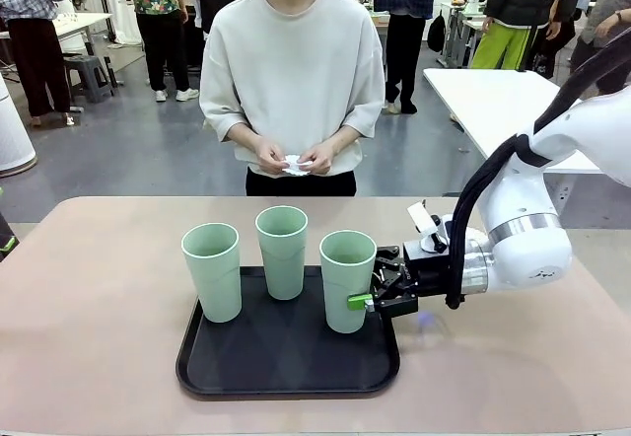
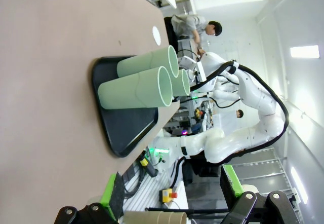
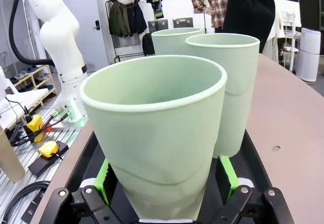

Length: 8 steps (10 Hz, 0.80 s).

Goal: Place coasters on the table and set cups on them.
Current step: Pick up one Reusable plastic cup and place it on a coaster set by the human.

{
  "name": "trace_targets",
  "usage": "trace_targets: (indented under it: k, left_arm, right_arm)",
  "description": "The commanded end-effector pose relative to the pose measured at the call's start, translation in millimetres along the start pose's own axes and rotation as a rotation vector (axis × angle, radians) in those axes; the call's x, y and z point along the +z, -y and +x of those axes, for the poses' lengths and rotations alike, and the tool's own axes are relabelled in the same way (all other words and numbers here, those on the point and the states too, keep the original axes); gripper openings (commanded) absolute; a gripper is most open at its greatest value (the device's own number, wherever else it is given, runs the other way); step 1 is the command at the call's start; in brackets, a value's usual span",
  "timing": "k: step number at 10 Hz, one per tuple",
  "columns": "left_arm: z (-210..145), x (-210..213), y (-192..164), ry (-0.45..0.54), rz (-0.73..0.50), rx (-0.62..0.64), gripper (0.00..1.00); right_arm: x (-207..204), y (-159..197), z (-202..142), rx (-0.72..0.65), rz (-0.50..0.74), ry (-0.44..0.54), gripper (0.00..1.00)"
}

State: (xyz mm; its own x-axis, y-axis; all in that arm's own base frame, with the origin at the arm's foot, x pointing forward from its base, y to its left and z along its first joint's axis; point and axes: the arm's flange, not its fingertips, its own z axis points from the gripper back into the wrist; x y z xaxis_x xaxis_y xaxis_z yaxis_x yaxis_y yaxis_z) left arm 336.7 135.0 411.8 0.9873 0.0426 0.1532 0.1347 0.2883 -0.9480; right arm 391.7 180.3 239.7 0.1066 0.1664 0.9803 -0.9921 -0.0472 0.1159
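Note:
Three mint-green cups stand on a black tray (image 1: 286,372) on the beige table (image 1: 99,298): a left cup (image 1: 212,270), a middle cup (image 1: 282,251) and a right cup (image 1: 347,278). My right gripper (image 1: 375,293) reaches in from the right and is shut on the right cup (image 3: 157,133), one green pad (image 3: 105,179) on each side near its base. The cup stays on the tray. Across the table, the person holds white coasters (image 1: 296,167) in both hands at waist height. My left gripper (image 2: 172,196) is open and holds nothing, far to the left of the tray (image 2: 126,127).
A white rectangular table (image 1: 503,101) stands behind at the right. A small white round spot (image 2: 156,35) lies on the tabletop beyond the tray in the left wrist view; what it is I cannot tell. Bare tabletop surrounds the tray.

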Motion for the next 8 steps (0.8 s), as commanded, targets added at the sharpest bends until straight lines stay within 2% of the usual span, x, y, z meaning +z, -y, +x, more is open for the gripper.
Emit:
trace_targets:
  k: [1,6,7,8]
  left_arm:
    - [-0.1,0.5,0.9,0.012,-0.019,-0.009,1.00]
    - [-0.1,0.5,0.9,0.012,-0.019,-0.009,1.00]
    - [-0.1,0.5,0.9,0.012,-0.019,-0.009,1.00]
    - [-0.1,0.5,0.9,0.012,-0.019,-0.009,1.00]
  right_arm:
    - [-14.0,8.2,-1.3,-0.030,-0.024,-0.008,1.00]
    - [-19.1,9.7,0.0,-0.031,0.008,-0.008,1.00]
    - [-18.8,10.9,-0.6,-0.018,0.045,0.007,0.47]
    - [-18.7,11.2,-1.4,-0.022,0.049,0.009,0.43]
